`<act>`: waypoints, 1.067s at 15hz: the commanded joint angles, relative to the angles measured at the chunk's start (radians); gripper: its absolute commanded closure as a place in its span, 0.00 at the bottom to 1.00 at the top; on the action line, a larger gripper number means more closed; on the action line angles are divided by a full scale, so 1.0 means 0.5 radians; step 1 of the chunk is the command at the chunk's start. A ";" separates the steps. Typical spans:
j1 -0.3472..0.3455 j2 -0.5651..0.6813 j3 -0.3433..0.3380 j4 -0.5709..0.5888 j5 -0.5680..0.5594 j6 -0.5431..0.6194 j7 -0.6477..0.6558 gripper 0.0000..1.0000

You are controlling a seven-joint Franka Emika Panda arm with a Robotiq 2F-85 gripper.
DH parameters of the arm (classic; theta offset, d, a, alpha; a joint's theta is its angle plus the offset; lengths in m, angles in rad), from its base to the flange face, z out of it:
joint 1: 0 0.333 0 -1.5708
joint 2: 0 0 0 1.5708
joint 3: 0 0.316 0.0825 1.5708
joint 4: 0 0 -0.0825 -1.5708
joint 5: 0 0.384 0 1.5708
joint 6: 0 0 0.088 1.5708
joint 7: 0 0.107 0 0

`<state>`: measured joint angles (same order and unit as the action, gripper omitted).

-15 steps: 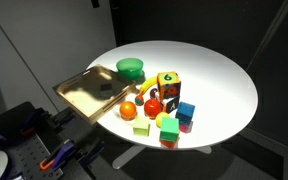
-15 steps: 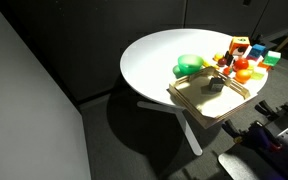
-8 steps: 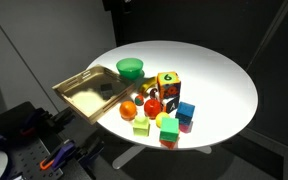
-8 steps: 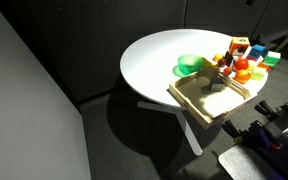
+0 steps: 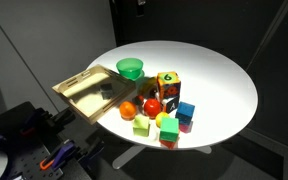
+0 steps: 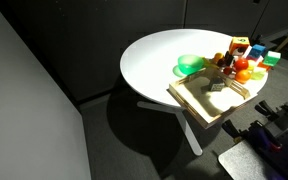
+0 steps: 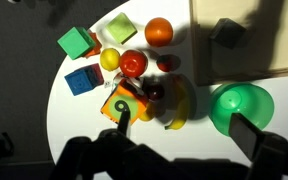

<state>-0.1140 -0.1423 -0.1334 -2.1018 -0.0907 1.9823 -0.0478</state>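
Observation:
My gripper [image 7: 184, 117] hangs high over the round white table [image 5: 219, 75], open and empty. In the wrist view its two dark fingers frame a yellow banana [image 7: 174, 105], with a green bowl [image 7: 242, 105] by one finger and an orange number block [image 7: 121, 103] by the other. In an exterior view only the gripper's lower edge [image 5: 134, 3] shows at the top. The bowl [image 5: 131, 68] stands beside a wooden tray [image 5: 84, 92]. The tray holds a grey block [image 7: 227, 32].
A cluster of toys lies near the table edge: red tomato [image 7: 134, 63], orange [image 7: 159, 31], lemon [image 7: 110, 59], blue cube [image 7: 83, 79], green cube [image 7: 77, 42]. The tray [image 6: 212, 100] overhangs the table rim. Robot hardware [image 5: 24, 140] stands below.
The gripper has shifted to the right along the top of the exterior view. The toys, bowl and tray have not moved.

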 commanded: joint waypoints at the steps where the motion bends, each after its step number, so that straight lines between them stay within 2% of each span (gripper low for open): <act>1: -0.031 0.051 -0.033 0.088 0.025 -0.042 -0.060 0.00; 12: -0.037 0.028 -0.024 0.036 0.001 -0.015 -0.003 0.00; 16: -0.016 0.112 -0.006 0.134 0.017 -0.021 0.001 0.00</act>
<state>-0.1250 -0.1235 -0.1444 -2.0853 -0.0902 1.9791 -0.0481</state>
